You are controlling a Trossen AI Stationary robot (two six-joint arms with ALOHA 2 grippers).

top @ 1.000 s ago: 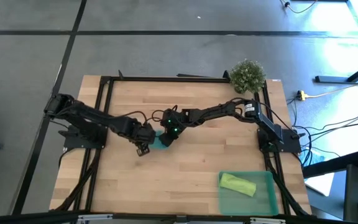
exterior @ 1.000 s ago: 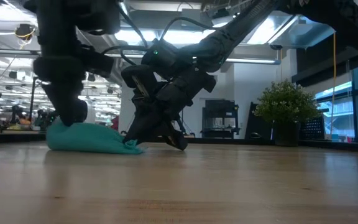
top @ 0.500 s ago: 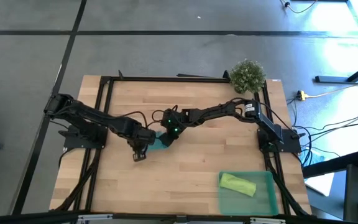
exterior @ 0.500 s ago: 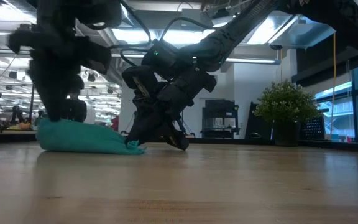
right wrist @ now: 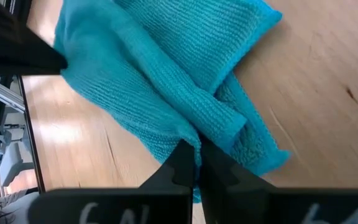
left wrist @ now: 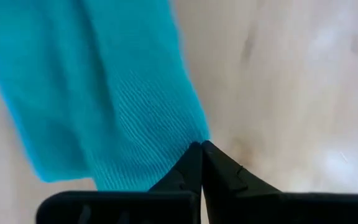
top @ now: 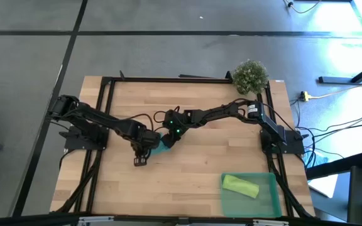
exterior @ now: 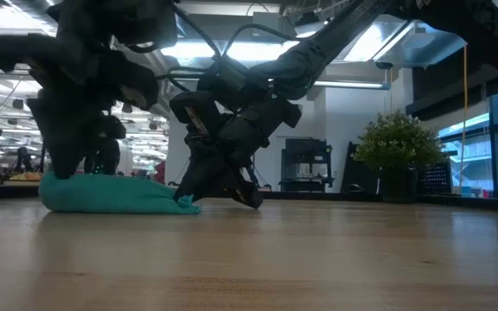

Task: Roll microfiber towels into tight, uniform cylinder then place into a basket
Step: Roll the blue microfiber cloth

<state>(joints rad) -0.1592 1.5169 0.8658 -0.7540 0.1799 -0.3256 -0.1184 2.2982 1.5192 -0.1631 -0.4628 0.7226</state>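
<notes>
Progress stands near halfway: lime towel (top: 240,186) lies rolled in the basket (top: 270,204) at five o'clock, while the teal towel (top: 163,143), loosely bunched at bench (top: 193,163) centre, remains unrolled, with left tool (top: 141,161) closed beside it and right tool (top: 168,142) pinching its edge.

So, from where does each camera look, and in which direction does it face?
High view: above the table, straight down; both arms, teal towel between them, green towel in the basket.
Low view: table-top height, level toward the room; both arms, plant.
Left wrist view: past the shut left gripper at the teal towel's edge.
Right wrist view: past the right gripper, shut on the teal towel.
All four views share the teal towel.
</notes>
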